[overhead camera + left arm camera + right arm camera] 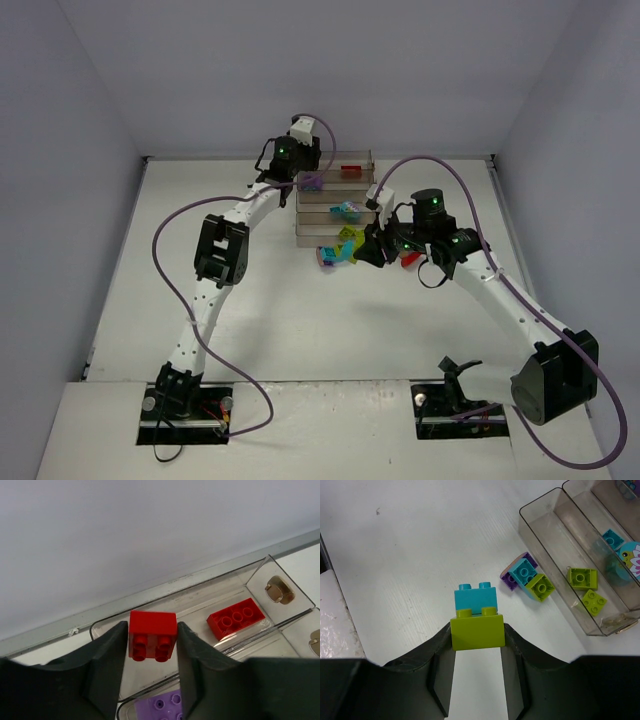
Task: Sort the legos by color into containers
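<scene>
Red brick sits clamped in left tool; lime-cyan stack in right tool.

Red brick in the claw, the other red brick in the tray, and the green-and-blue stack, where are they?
held red brick [152,624], left wrist view, smooth upper face
long red brick [236,618], left wrist view, studded top
lime-and-cyan stack [477,632], right wrist view, lime brick's side

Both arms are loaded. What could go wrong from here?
1. The right pincer grips a lime brick with a cyan brick stuck on top. Released as is, one colour lands in the wrong tray.
2. The left pincer holds a red brick over the red tray, close to the tier with the purple brick. A skewed release might tumble there.
</scene>
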{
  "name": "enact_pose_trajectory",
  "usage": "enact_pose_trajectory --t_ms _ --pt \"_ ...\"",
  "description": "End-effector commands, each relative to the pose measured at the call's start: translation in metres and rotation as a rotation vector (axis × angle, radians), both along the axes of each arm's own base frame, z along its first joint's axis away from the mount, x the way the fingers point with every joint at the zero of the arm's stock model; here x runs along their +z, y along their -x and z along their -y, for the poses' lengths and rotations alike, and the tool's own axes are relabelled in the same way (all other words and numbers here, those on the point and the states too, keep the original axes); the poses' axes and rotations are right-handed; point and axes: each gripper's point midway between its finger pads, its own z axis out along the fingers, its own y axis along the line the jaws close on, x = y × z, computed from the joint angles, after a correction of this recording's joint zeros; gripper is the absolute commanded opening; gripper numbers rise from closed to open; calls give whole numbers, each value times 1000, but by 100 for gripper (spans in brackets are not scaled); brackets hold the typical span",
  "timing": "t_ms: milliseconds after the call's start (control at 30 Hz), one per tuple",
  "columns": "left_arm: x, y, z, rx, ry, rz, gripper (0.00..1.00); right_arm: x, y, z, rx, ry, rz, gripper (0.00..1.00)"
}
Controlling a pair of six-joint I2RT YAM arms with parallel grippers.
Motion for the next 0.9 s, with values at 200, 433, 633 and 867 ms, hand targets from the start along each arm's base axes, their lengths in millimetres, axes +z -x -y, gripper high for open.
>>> enact_pose_trajectory --t_ms 200,433,633,867 --pt "88 10 12 -51 87 147 54 26 -5 -2 -1 -51 91 0" --pt "143 54 17 -198 92 218 57 41 -10 -4 10 -59 135 0" --pt "173 166 16 -593 55 201 57 50 -8 -14 82 -93 138 0" --pt "174 268 5 -952 72 96 57 62 0 -21 154 -122 168 0"
